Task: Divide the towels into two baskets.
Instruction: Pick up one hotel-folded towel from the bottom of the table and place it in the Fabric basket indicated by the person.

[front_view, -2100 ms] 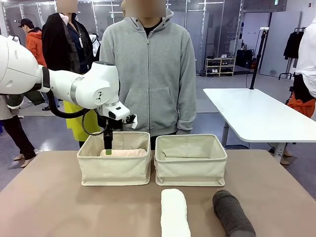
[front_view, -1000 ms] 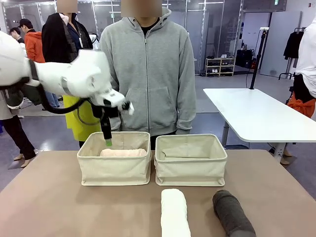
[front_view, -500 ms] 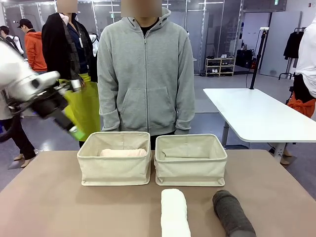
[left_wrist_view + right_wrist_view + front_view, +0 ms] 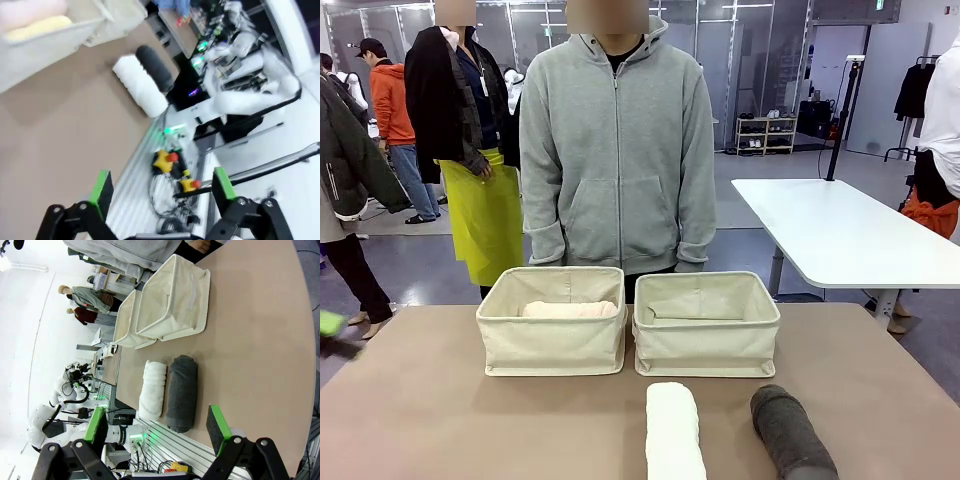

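Two cream baskets stand side by side, the left basket (image 4: 550, 345) and the right basket (image 4: 706, 345). A pale pink towel (image 4: 570, 309) lies in the left one; the left wrist view shows it (image 4: 30, 9) beside a light yellow towel (image 4: 40, 28). A white towel (image 4: 674, 432) and a dark grey towel (image 4: 790, 432) lie on the table in front of the right basket. My left gripper (image 4: 162, 186) is open and empty, off the table's left front; one green pad (image 4: 328, 324) blurs at the picture's edge. My right gripper (image 4: 156, 424) is open and empty, well back from the grey towel (image 4: 181, 392).
A person in a grey hoodie (image 4: 617, 150) stands behind the baskets, arms hanging down. Other people stand farther back on the left. A white table (image 4: 840, 225) stands at the back right. A cable tray with yellow stop buttons (image 4: 167, 162) lies along the table's near edge.
My left arm has drawn back from above the left basket, swinging left almost out of the front view. The pink towel stays in the basket.
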Action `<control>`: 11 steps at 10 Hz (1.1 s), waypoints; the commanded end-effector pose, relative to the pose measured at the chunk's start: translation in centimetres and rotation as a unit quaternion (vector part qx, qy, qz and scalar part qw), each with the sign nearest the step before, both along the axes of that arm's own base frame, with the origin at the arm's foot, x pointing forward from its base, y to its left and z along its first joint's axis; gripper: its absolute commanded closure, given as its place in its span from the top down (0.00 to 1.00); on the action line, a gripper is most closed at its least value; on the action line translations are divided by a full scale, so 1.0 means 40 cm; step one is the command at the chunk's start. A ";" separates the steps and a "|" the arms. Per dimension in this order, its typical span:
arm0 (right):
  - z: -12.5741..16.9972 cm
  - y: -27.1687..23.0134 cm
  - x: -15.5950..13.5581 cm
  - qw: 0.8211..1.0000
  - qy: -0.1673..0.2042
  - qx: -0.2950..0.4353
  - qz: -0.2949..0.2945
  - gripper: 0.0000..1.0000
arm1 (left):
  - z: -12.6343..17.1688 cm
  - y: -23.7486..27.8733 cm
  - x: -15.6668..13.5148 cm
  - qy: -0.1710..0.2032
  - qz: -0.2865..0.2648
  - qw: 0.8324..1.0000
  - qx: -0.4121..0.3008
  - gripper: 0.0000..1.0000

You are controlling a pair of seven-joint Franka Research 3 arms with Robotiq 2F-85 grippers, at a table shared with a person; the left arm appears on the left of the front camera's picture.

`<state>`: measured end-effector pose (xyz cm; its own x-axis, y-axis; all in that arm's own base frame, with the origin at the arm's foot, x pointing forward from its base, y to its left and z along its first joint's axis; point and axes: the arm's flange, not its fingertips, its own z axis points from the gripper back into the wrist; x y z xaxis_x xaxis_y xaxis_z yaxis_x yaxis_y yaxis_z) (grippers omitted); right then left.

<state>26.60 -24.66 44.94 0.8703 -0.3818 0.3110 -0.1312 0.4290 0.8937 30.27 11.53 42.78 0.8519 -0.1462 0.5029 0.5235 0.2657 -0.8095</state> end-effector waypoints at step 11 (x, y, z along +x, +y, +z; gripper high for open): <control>0.006 0.003 -0.004 1.000 -0.006 0.004 -0.002 1.00 | -0.199 0.177 -0.101 0.106 0.109 0.986 -0.068 1.00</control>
<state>26.61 -24.64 44.94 0.8706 -0.3814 0.3108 -0.1312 0.4290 0.8937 26.79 18.60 34.58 0.9402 0.1117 0.3218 0.2878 0.2451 -0.9258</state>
